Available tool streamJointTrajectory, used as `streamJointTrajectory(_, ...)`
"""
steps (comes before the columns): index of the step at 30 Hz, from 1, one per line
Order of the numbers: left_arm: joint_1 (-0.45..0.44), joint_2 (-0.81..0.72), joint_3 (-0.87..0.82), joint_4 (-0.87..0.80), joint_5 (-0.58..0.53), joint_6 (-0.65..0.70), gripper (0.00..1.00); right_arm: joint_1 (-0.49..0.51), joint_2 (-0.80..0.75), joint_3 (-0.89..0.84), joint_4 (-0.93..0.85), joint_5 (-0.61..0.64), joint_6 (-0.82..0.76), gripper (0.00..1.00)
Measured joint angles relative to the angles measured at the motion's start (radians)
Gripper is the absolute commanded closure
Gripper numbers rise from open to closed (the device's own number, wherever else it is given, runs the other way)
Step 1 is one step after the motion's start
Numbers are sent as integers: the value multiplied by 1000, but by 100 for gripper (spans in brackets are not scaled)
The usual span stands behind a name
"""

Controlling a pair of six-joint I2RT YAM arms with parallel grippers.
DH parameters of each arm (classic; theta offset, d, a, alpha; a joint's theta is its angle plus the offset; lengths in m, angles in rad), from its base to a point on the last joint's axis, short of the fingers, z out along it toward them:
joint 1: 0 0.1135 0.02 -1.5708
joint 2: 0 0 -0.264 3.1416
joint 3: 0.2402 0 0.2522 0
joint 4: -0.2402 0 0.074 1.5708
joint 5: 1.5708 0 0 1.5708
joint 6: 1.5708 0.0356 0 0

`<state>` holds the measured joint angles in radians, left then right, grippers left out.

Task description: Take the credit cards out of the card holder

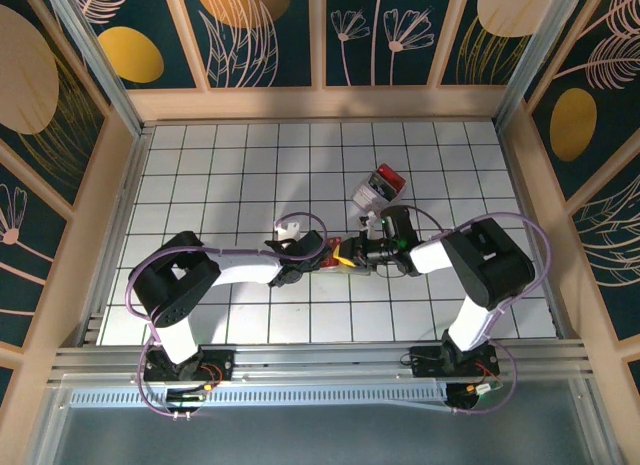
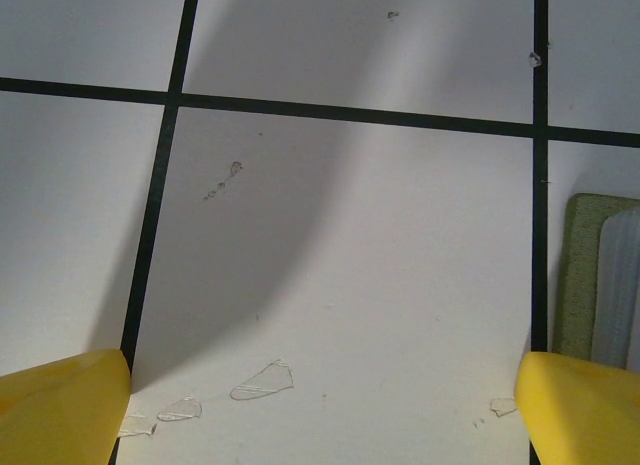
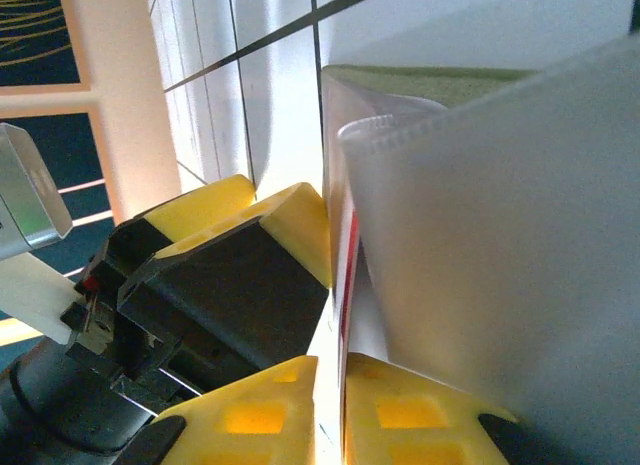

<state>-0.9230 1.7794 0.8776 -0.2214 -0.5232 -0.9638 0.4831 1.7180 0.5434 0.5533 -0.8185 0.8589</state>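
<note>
At bottom centre, the right claw (image 3: 332, 377) clamps tight on the card holder (image 3: 430, 85). Beside it the left claw (image 2: 320, 410) gapes wide, empty

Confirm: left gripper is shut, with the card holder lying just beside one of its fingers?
Not quite. The left gripper is open: the left wrist view shows its yellow fingers wide apart with nothing between them. The card holder does lie just beside one finger.

The table (image 2: 350, 235) is white with a black grid. The card holder (image 2: 582, 285) looks olive-green, perhaps with a pale inner sleeve; the left gripper (image 2: 322, 377) has yellow fingers (image 2: 60, 410).
</note>
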Motion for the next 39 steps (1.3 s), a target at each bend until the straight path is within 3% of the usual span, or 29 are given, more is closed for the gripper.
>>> streamJointTrajectory(5, 0, 0, 0, 0, -1, 0, 1, -3, -45, 31, -132, 56, -62, 97)
streamJointTrajectory(19, 0, -3, 11, -22, -1, 1, 1, -5, -81, 131, -425, 211, -191, 98)
streamJointTrajectory(30, 1, -8, 90, -134, -2, 91, 1, 3, -82, 177, -510, 272, -230, 97)
streamJointTrajectory(39, 1, 27, 183, -75, -2, 192, 1, 13, -82, 192, -536, 295, -232, 93)
